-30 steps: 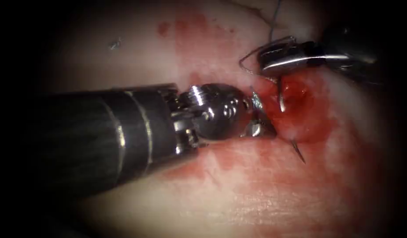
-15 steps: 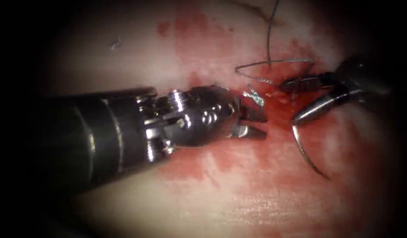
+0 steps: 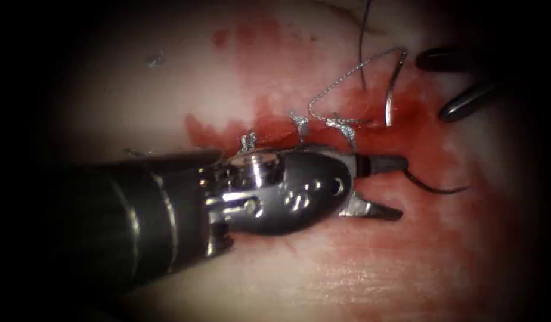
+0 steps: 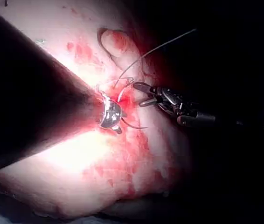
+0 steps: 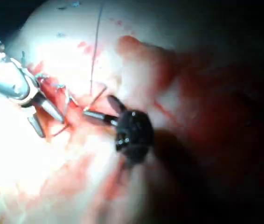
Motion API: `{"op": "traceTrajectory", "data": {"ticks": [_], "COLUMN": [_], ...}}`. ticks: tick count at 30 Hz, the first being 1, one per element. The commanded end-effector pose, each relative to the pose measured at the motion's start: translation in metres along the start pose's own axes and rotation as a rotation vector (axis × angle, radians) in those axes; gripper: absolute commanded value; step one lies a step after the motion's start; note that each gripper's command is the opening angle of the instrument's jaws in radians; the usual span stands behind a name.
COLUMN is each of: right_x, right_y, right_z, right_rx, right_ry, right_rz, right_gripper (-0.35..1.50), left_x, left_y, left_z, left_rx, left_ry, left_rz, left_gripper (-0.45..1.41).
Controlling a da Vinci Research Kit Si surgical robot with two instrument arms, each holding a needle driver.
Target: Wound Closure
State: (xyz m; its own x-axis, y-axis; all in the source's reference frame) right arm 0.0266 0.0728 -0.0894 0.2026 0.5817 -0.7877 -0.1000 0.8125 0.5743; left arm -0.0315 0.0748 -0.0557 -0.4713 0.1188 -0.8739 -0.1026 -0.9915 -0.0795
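My left tool [image 3: 402, 187] reaches in from the left and its jaws stand open with nothing between them. The curved needle [image 3: 393, 89] stands in the tissue [image 3: 371, 262] just beyond the upper jaw. Its rear half rises above the red fluid [image 3: 424, 143]. Its pointed end [image 3: 442, 191] comes out to the right of that jaw's tip. Pale thread [image 3: 347, 74] runs from the needle's rear end down to the stitched cut [image 3: 299, 122]. My right tool [image 3: 430, 86] sits at the upper right, open and holding nothing; the right wrist view shows its jaws [image 5: 96, 105] spread near the needle.
Several earlier stitches with short ends [image 3: 248, 142] line the cut to the left of the needle. A dark strand of thread [image 3: 363, 42] leads up and out of the picture. In the left wrist view the right tool [image 4: 136, 94] faces the left jaws [image 4: 115, 122].
The right tool let go of the needle's rear end, opened and drew back to the upper right. The left tool slid right, its jaws wider. The needle swung, its point now farther right.
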Motion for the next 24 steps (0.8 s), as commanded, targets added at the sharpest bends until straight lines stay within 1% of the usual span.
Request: {"op": "traceTrajectory", "data": {"ticks": [1, 2, 5, 8, 9, 10, 11, 12, 14, 15, 16, 18, 19, 20, 21, 22, 23, 24], "right_x": [-0.0003, -0.0004, -0.0006, -0.0009, -0.0010, -0.0010, -0.0011, -0.0011, -0.0011, -0.0011, -0.0011, -0.0012, -0.0013, -0.0016, -0.0018, -0.0021, -0.0025, -0.0032], "right_y": [0.0004, 0.0004, 0.0004, 0.0004, 0.0005, 0.0005, 0.0005, 0.0005, 0.0005, 0.0005, 0.0006, 0.0005, 0.0005, 0.0003, 0.0001, 0.0000, -0.0003, -0.0008], "right_z": [0.0009, 0.0008, 0.0007, 0.0007, 0.0007, 0.0006, 0.0005, 0.0003, 0.0002, 0.0001, 0.0000, -0.0001, -0.0002, -0.0002, -0.0001, 0.0000, 0.0001, 0.0003], "right_rx": [0.000, -0.001, -0.004, -0.014, -0.021, -0.025, -0.026, -0.033, -0.039, -0.044, -0.049, -0.047, -0.047, -0.046, -0.046, -0.046, -0.047, -0.042], "right_ry": [0.002, 0.005, 0.004, 0.001, 0.000, -0.001, 0.002, 0.003, 0.005, 0.007, 0.012, 0.012, 0.012, 0.011, 0.011, 0.014, 0.014, 0.011], "right_rz": [-0.003, -0.003, -0.006, -0.009, -0.010, -0.010, -0.010, -0.009, -0.008, -0.007, -0.006, -0.007, -0.007, -0.010, -0.013, -0.016, -0.020, -0.026], "right_gripper": [1.23, 1.23, 1.23, 1.21, 1.21, 1.21, 1.21, 1.21, 1.21, 1.21, 1.21, 1.21, 1.21, 1.20, 1.20, 1.20, 1.20, 1.20], "left_x": [0.0001, 0.0002, 0.0004, 0.0006, 0.0006, 0.0006, 0.0006, 0.0008, 0.0010, 0.0011, 0.0014, 0.0017, 0.0018, 0.0022, 0.0024, 0.0027, 0.0030, 0.0035], "left_y": [-0.0004, -0.0002, -0.0002, -0.0001, -0.0001, 0.0003, 0.0004, 0.0008, 0.0010, 0.0011, 0.0012, 0.0013, 0.0013, 0.0013, 0.0014, 0.0014, 0.0015, 0.0017], "left_z": [0.0011, 0.0017, 0.0019, 0.0023, 0.0024, 0.0025, 0.0025, 0.0025, 0.0026, 0.0027, 0.0029, 0.0031, 0.0031, 0.0031, 0.0030, 0.0029, 0.0028, 0.0026], "left_rx": [0.009, 0.022, 0.041, 0.046, 0.047, 0.049, 0.050, 0.032, 0.026, 0.027, 0.035, 0.061, 0.061, 0.068, 0.075, 0.068, 0.058, 0.044], "left_ry": [0.003, 0.009, 0.024, 0.021, 0.020, 0.018, 0.019, 0.041, 0.049, 0.051, 0.062, 0.083, 0.084, 0.104, 0.117, 0.134, 0.140, 0.150], "left_rz": [-0.002, -0.002, -0.004, -0.006, -0.006, -0.010, -0.034, -0.145, -0.204, -0.252, -0.336, -0.432, -0.456, -0.565, -0.614, -0.686, -0.728, -0.826], "left_gripper": [0.62, 0.63, 0.63, 0.56, 0.50, 0.12, -0.09, -0.32, -0.35, -0.35, -0.35, -0.35, -0.35, -0.35, -0.35, -0.35, -0.35, -0.35]}}
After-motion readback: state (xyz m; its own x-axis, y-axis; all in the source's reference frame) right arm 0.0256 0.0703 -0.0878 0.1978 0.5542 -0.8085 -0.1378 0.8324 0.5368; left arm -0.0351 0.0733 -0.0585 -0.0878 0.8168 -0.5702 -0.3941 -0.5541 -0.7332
